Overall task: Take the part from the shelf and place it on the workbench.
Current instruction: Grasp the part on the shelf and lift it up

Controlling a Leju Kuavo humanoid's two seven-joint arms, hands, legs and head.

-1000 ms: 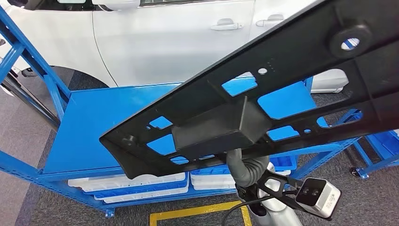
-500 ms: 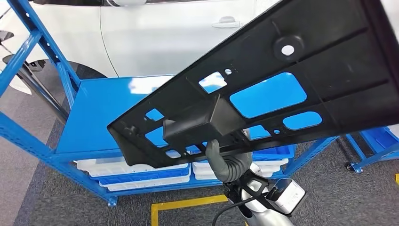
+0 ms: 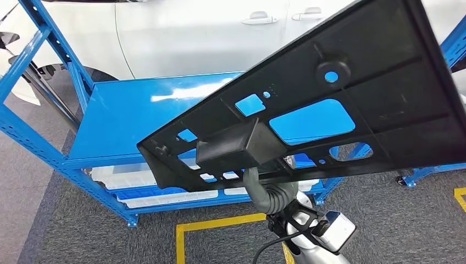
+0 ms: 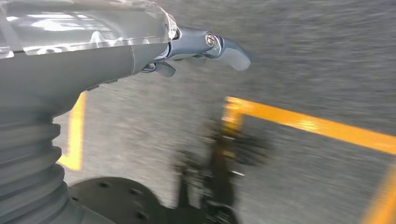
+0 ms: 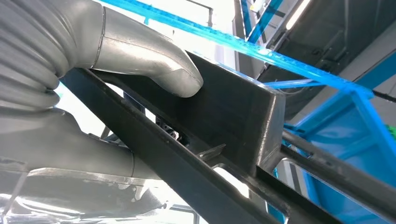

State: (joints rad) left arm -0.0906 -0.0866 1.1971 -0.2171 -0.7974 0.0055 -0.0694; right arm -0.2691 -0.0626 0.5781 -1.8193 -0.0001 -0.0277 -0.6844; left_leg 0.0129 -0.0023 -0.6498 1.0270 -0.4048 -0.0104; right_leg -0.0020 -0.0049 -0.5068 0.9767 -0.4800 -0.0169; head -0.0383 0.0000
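White car (image 3: 192, 33): parked behind the shelf, at 12 o'clock.

Blue shelf (image 3: 126, 118): top deck bare; white trays (image 3: 123, 177) on the lower level.

Part (image 3: 340, 104): large black perforated panel, held aloft and tilted in front of the shelf, high end toward 2 o'clock, low end toward 8 o'clock.

Right hand (image 5: 140, 60): at 6 o'clock under the part, thumb pressed on its boxy block; fingers grip the part.

Left hand (image 4: 205, 46): hanging over grey floor with yellow tape lines (image 4: 308, 123); fingers extended, holding nothing.
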